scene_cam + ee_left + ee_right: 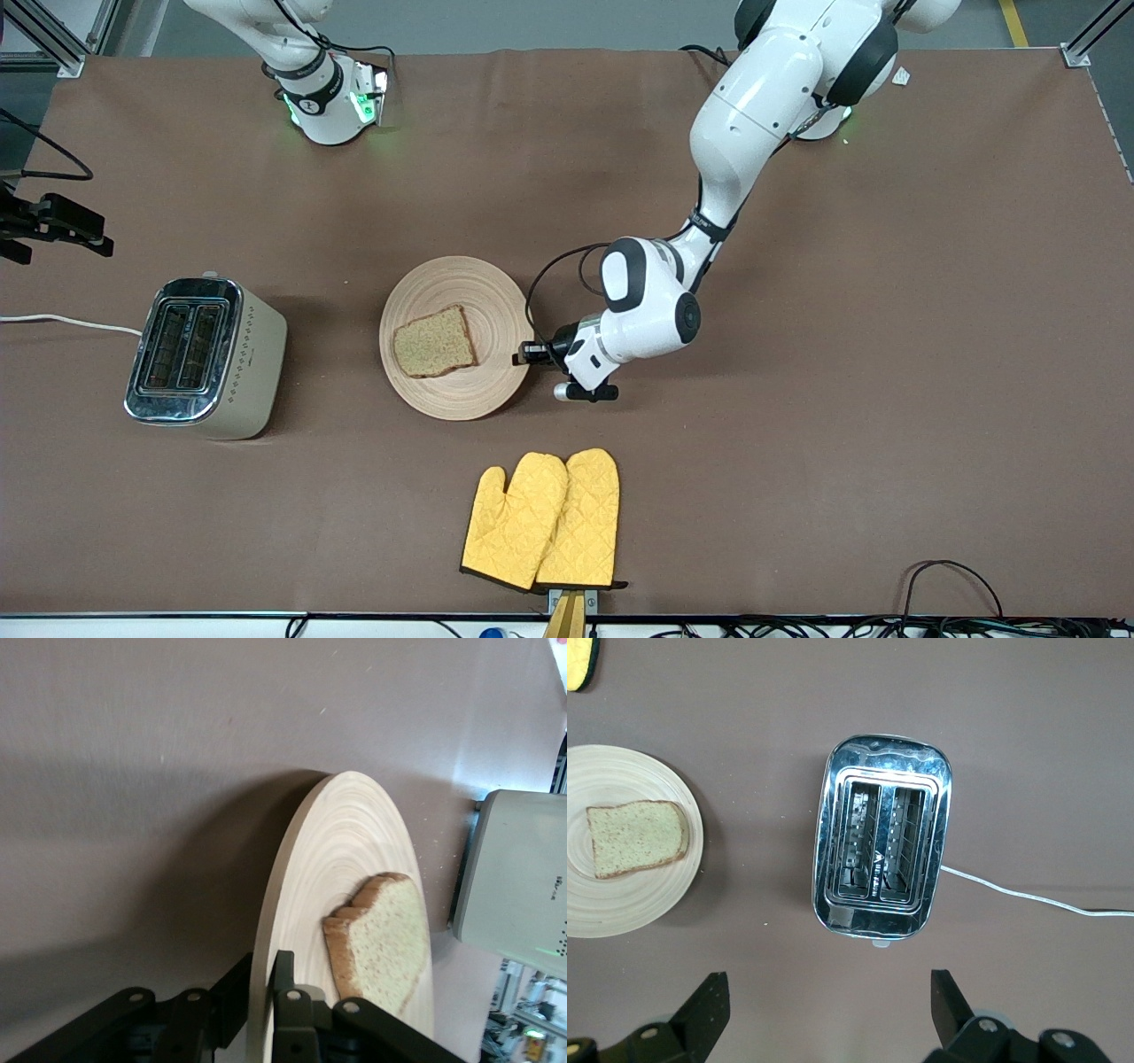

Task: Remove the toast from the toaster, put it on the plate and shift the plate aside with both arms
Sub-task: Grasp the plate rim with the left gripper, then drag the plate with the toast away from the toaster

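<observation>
Speckled brown square toast slice (434,342) lies on the round, ring-grained light wooden plate (478,292), mid-bench.
Left end effector (524,354) clamps the plate's rim; right end effector (828,1014), fingers spread apart, hovers over the chrome-topped toaster (205,357).

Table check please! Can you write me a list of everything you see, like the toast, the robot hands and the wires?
Surface: brown table.
Job's things: toast on the plate.
Clutter: toaster, slots empty; yellow oven mitts nearer the camera than the plate.
Grippers: left gripper shut on the plate rim; right gripper open, over the toaster.
Cables: white toaster cord; black cables on the left arm.
Surroundings: metal frame posts.
</observation>
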### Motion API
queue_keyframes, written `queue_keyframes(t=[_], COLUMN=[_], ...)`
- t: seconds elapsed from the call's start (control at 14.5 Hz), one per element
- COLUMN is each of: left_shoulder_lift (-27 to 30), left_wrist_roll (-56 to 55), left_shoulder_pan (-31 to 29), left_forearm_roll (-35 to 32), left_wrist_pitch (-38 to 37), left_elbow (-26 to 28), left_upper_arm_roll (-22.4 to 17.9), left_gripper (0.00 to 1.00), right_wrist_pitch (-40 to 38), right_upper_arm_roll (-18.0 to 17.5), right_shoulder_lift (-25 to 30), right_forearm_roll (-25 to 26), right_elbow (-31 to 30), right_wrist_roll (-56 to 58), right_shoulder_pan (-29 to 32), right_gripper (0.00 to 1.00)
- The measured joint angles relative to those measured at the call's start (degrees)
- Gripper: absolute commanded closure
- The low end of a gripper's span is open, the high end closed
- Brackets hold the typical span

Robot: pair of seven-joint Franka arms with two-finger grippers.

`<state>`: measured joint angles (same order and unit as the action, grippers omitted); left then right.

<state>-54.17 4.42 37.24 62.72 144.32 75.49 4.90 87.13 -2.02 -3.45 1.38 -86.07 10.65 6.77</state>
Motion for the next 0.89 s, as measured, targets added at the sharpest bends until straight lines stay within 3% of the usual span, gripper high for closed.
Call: queue_keyframes(t=[0.28, 0.55, 0.89], left_shoulder_lift=[6.5, 11.5, 12.2], left_wrist_roll=[3.3, 16.0, 32.8], left_shoulder_pan=[-7.0, -18.5, -34.7], left_forearm_roll=[-10.4, -11.7, -12.0], left_wrist_pitch=[-9.3, -25.6, -41.6], left_elbow=[2.6, 3.7, 5.0], left_upper_arm_roll=[-0.6, -1.0, -1.3], left_gripper=[1.0, 1.0, 1.0], right_wrist_pitch=[0.0, 0.0, 0.0], right_upper_arm_roll=[0.0, 0.0, -0.1], right_shoulder_lift=[-0.1, -0.1, -0.2], right_forearm_roll=[0.0, 0.0, 0.0], right_elbow=[0.0, 0.0, 0.0], right_wrist_roll=[0.0, 0.0, 0.0], right_shoulder_pan=[0.0, 0.0, -0.2], right_gripper=[0.0, 0.0, 0.0])
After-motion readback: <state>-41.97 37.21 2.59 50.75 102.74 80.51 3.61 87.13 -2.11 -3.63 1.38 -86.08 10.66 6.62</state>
